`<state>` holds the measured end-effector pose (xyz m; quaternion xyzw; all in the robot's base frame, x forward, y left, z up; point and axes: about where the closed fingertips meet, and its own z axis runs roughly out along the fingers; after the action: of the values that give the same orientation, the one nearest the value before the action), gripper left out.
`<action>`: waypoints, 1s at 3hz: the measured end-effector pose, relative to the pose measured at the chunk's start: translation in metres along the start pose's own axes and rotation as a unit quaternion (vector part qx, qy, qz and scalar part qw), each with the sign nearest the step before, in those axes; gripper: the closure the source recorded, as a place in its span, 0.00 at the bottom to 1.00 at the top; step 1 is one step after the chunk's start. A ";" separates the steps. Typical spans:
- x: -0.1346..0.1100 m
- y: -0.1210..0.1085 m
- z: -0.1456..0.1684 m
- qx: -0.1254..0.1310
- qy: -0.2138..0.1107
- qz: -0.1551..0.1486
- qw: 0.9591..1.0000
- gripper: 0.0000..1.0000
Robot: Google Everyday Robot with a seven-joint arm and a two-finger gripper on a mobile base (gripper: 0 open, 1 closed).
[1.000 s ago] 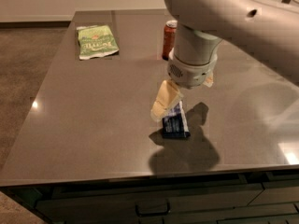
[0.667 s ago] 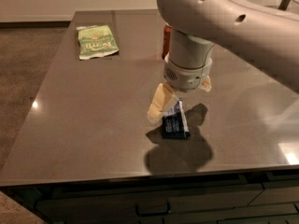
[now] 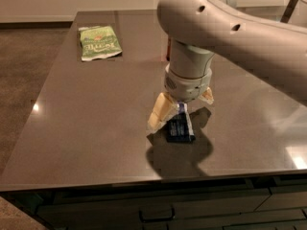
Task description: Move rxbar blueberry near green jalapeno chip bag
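Note:
The rxbar blueberry (image 3: 179,127) is a dark blue bar lying on the grey table, right of the middle and toward the front. My gripper (image 3: 181,112) hangs straight above it, open. Its cream fingers (image 3: 158,114) stand on either side of the bar's far end, and the left one reaches down to the table beside the bar. The green jalapeno chip bag (image 3: 99,42) lies flat at the far left of the table, well away from the bar and the gripper.
The table (image 3: 91,123) has its front edge close below the bar, with dark drawers (image 3: 158,210) under it. A red sliver of a soda can (image 3: 168,49) shows behind my arm. The big white arm (image 3: 230,37) spans the right side.
My arm has shifted left and now hides most of the soda can. The gripper stays over the bar, which lies in the same place.

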<state>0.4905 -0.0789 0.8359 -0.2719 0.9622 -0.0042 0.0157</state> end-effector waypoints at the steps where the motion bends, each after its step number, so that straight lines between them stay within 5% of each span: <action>1: -0.001 0.003 0.007 -0.011 0.006 0.001 1.000 0.18; 3: -0.003 0.005 0.006 -0.020 0.008 0.000 1.000 0.64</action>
<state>0.4907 -0.0733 0.8301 -0.2716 0.9623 0.0127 0.0024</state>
